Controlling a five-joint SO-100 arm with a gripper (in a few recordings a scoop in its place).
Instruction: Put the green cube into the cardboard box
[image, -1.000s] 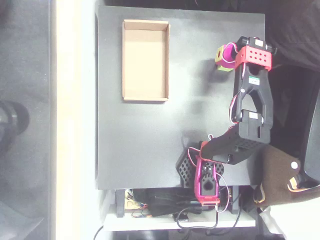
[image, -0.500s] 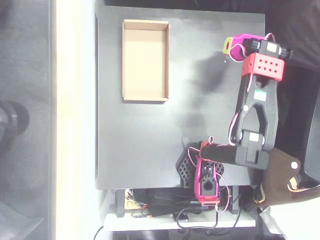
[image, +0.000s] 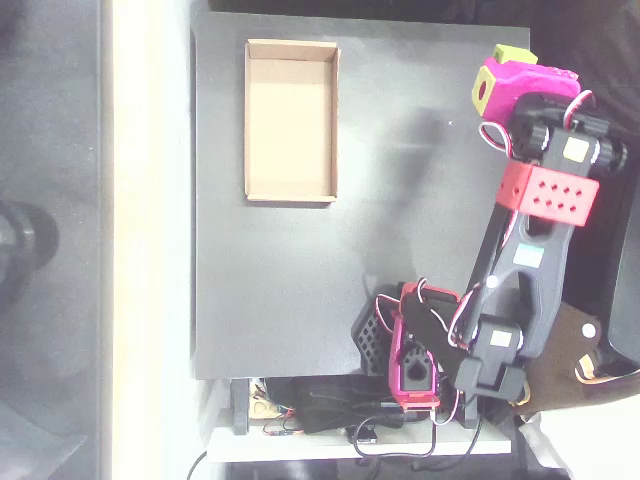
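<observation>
Near the upper right of the overhead view, my end effector (image: 508, 66) sits over the right edge of the dark tabletop (image: 400, 250). Its magenta body carries a yellow square patch on the side that faces left in the picture. At its upper tip, touching the magenta shell, a small lime block shows: the green cube (image: 511, 53). Just one corner and a top face of it are visible beyond the shell, so it lies right at my fingertips rather than apart from them. My fingers themselves are hidden under the magenta body, and I cannot tell how far they are parted, but they do clamp the cube.

My arm runs down the right side of the frame from there: a red perforated bracket (image: 549, 191) below the end effector, then black links down to the base at the lower middle, where red and white wires loop around a magenta motor housing.

Well apart from the cube, in the upper left part of the tabletop, lies the cardboard box (image: 249, 120), long side running up and down, its light-brown floor bare.
</observation>
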